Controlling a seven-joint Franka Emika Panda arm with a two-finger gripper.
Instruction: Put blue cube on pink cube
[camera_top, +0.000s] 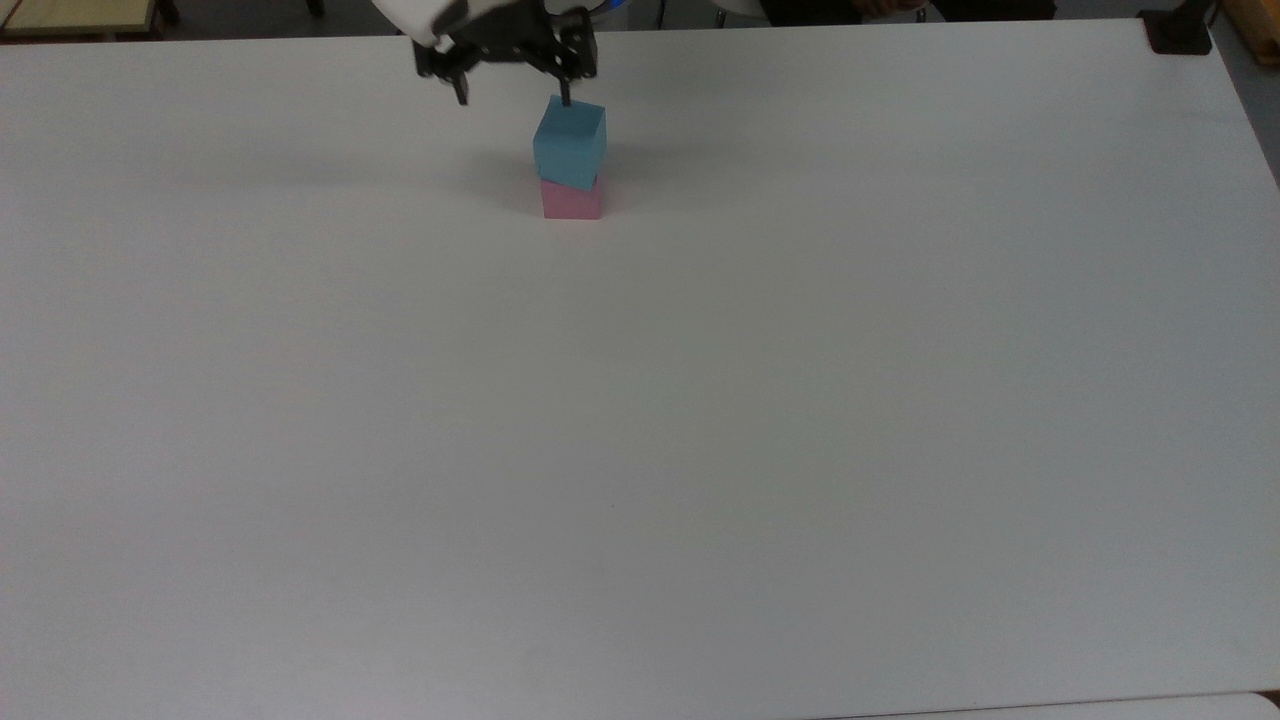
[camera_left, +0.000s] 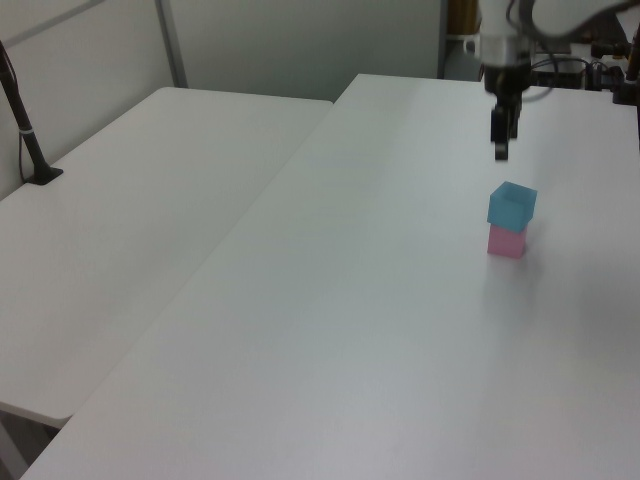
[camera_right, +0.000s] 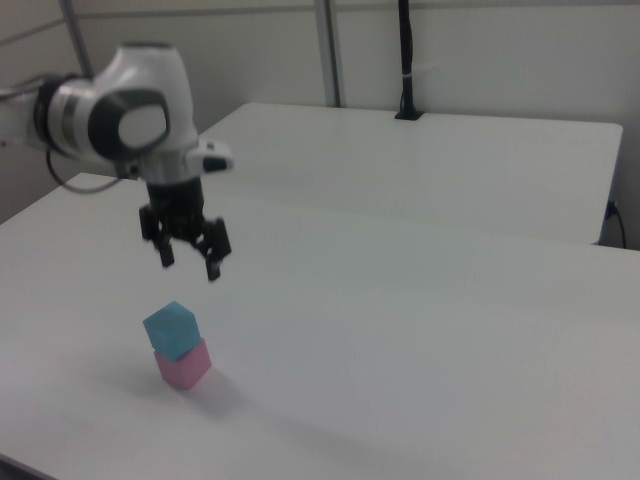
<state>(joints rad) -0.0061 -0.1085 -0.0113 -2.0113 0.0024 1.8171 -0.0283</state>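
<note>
So the blue cube (camera_top: 569, 143) is sitting on top of the pink cube (camera_top: 571, 201) on the white table (camera_top: 700, 400), near the far edge in the top view. Nothing is gripping it; the stack is standing on its own. The blue one isn't squared up with the pink one, though. In the right view it's clearly twisted, with a corner poking out past the pink cube's side, and it might be tipped a little too, hard to say for sure from these angles. It looks stable enough since most of its base seems to rest on the pink top face. The gripper (camera_right: 188, 262) hangs above the stack with its fingers spread apart and empty, well clear of the blue cube in the left and right views. That makes sense for a release: opened up and raised straight off, so the fingers don't drag the cube sideways. In the top view one fingertip (camera_top: 565, 98) looks like it's almost touching the cube's top edge, but that's probably just the camera angle. As a judgement, the stacking is basically done.
</note>
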